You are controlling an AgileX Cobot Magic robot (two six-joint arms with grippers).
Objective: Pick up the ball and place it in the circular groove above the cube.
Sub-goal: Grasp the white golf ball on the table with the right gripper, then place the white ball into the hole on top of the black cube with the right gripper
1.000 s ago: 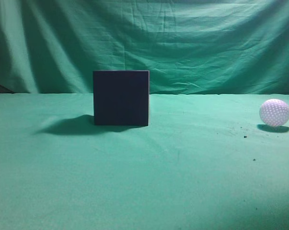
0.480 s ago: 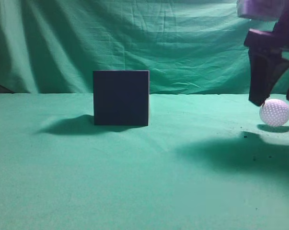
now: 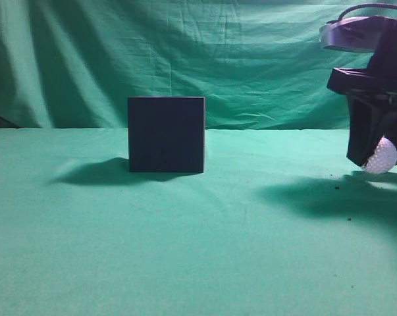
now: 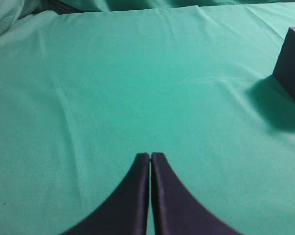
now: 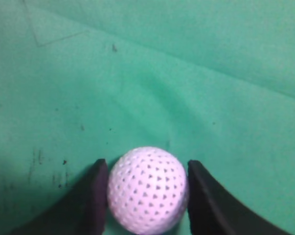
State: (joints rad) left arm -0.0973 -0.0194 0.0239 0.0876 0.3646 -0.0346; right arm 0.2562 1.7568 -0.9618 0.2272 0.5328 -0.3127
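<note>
The white dimpled ball (image 5: 147, 188) sits between the two dark fingers of my right gripper (image 5: 146, 193), which touch it on both sides. In the exterior view the ball (image 3: 382, 158) is low over the green cloth at the far right, partly hidden by the right gripper (image 3: 376, 148). The dark navy cube (image 3: 166, 134) stands left of centre, far from the ball. Its top face and groove are not visible. My left gripper (image 4: 150, 155) is shut and empty over bare cloth, with the cube's corner (image 4: 291, 63) at the right edge of its view.
A green cloth covers the table (image 3: 198, 250) and hangs as a backdrop (image 3: 198, 59). A few dark specks (image 3: 336, 187) lie near the ball. The right arm casts a wide shadow (image 3: 330, 197) on the cloth.
My right arm came into view from the upper right and dropped down around the ball. The ball has not shifted. The cube has not moved.
</note>
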